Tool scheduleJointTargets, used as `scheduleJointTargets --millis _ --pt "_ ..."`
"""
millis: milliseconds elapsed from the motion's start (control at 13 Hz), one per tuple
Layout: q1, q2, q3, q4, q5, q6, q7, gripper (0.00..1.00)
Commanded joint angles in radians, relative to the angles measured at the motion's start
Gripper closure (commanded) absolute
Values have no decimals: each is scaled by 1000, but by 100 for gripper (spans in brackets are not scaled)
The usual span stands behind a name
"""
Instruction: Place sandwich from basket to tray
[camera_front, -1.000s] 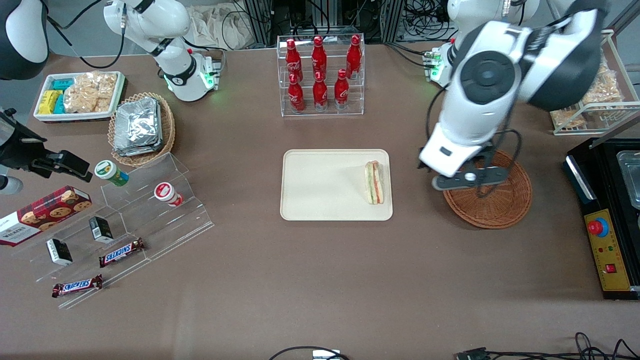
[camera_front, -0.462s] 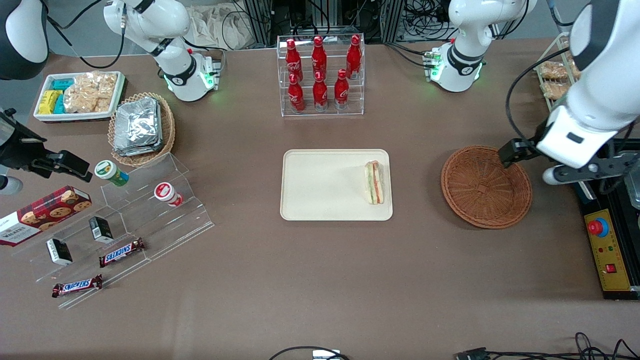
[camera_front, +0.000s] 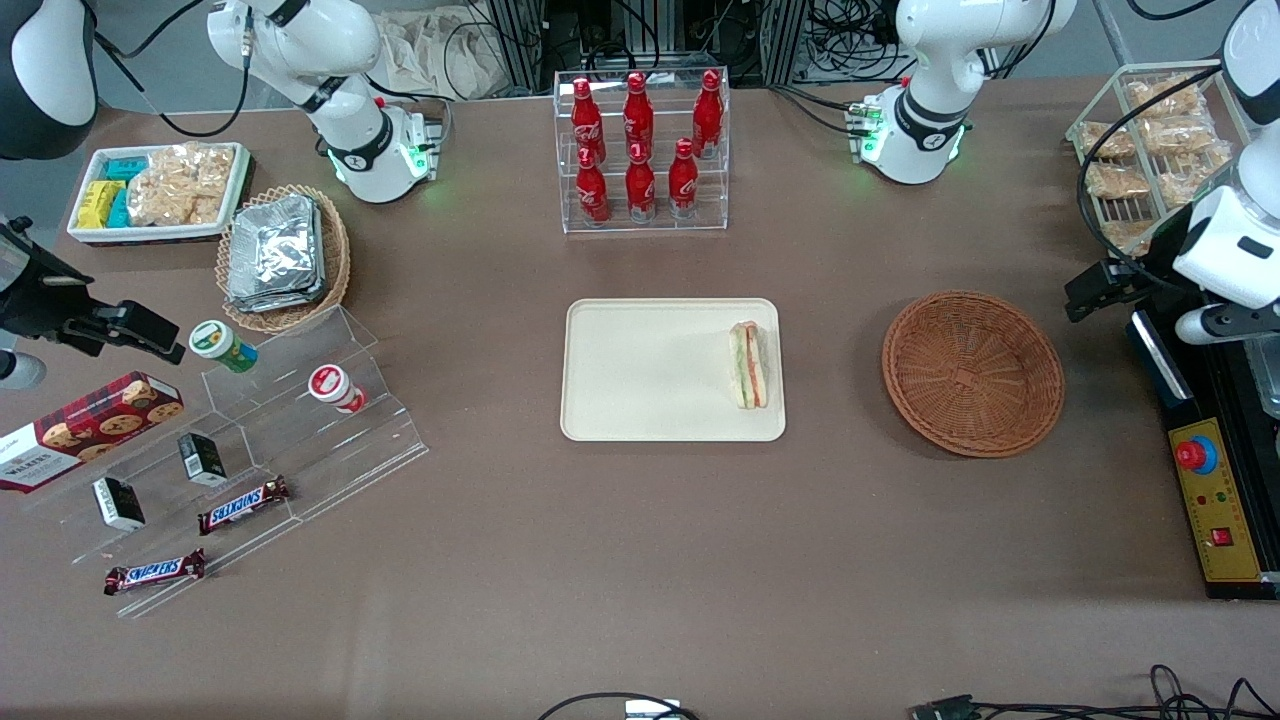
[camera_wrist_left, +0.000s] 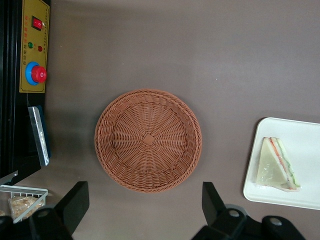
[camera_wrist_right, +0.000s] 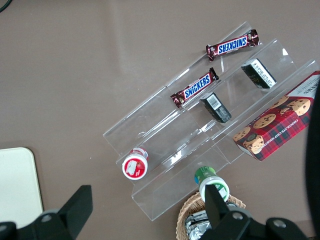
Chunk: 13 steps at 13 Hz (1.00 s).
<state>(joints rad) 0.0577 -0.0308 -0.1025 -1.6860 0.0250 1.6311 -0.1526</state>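
The sandwich (camera_front: 749, 365) lies on the cream tray (camera_front: 640, 370), at the tray's end toward the working arm; it also shows in the left wrist view (camera_wrist_left: 276, 164) on the tray (camera_wrist_left: 300, 150). The brown wicker basket (camera_front: 972, 372) stands empty beside the tray, toward the working arm's end, and shows empty in the left wrist view (camera_wrist_left: 148, 140) too. My left gripper (camera_front: 1215, 322) hangs high over the table's edge at the working arm's end, off to the side of the basket. In the wrist view the gripper (camera_wrist_left: 144, 202) is open, fingers (camera_wrist_left: 75, 200) wide apart, holding nothing.
A black control box with a red button (camera_front: 1196, 455) lies under the gripper. A wire rack of snack packets (camera_front: 1150, 150) stands farther from the camera. A clear rack of red bottles (camera_front: 640, 150) stands farther than the tray. Clear steps with candy bars (camera_front: 245, 503) lie toward the parked arm's end.
The left arm has swung away from above the basket toward its own end of the table, uncovering the empty basket. The sandwich has stayed on the tray.
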Motion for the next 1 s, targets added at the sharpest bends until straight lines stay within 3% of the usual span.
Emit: scheduleJointTargets --millis 0,692,923 --pt "-19 -5 10 11 -14 -30 -2 0" --pt "-4 17 -16 78 -20 -57 4 0" --pt "34 17 -32 78 -63 -59 8 0"
